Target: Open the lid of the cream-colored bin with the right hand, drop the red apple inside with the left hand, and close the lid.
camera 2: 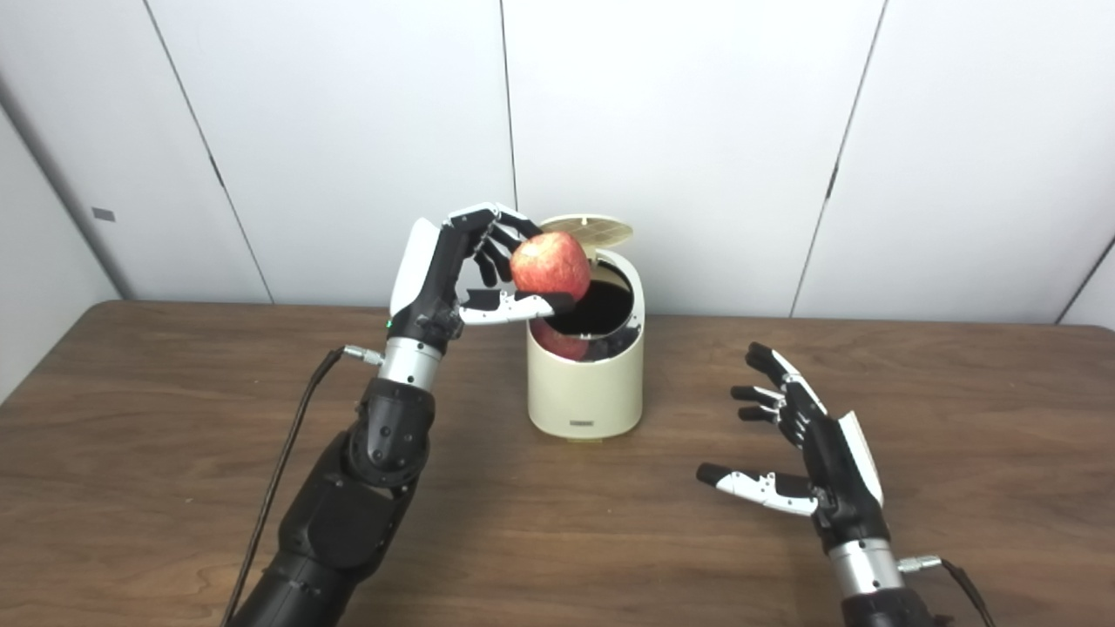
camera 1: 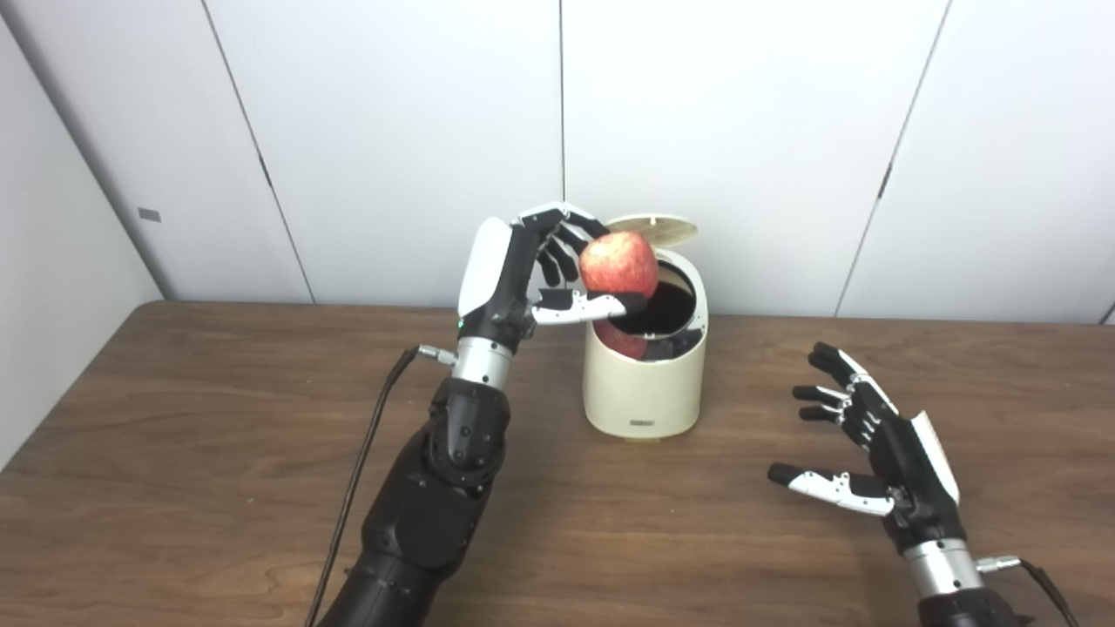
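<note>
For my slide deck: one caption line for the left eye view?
Left hand holds the red apple over the open cream-colored bin; right hand waits open.

Brown wood-grain table (camera 1: pixel 174 488) fills the lower half, far edge running 9 to 3 o'clock against the wall. White panel wall (camera 1: pixel 401 131) behind, split by thin dark seams, upright at 12 o'clock, slanted toward 10 and 2. Small grey tag (camera 1: pixel 149 214) on the wall at 10 o'clock. Light even, soft shadows on the table.
</note>
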Tool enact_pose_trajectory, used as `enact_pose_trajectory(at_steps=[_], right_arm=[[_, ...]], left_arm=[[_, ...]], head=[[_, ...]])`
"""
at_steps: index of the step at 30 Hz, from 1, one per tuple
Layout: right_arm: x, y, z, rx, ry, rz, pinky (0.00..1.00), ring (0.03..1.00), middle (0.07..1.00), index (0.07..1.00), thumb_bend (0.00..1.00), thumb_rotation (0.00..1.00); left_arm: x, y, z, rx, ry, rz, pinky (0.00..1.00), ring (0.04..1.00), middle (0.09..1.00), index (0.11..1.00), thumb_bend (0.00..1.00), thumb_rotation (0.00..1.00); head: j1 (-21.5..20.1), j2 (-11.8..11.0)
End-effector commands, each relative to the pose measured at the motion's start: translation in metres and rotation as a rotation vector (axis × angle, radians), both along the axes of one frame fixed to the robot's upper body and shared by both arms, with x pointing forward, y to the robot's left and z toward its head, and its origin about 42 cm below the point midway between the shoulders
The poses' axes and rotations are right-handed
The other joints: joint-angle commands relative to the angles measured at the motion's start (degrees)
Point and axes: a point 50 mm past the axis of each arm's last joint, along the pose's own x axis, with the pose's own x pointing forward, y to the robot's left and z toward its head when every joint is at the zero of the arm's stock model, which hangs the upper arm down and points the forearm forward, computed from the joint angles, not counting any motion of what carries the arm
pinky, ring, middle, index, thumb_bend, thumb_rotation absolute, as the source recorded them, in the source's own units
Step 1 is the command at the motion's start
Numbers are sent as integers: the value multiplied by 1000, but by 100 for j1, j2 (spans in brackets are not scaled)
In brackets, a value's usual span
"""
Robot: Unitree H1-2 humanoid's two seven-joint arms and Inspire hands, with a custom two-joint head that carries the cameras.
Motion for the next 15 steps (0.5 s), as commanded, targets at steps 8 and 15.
enact_pose_trajectory(at_steps=[8,15], right_arm=[[-13,20,-25,67,48,3,669,755,894,882,724,179],[-14,22,-25,83,50,3,680,762,895,886,722,176]], left_arm=[[9,-12,23,-1,-77,-19,236,317,437,503,524,0],[10,-13,18,13,-65,-6,235,316,437,503,524,0]], head=[[-28,35],[-51,56]])
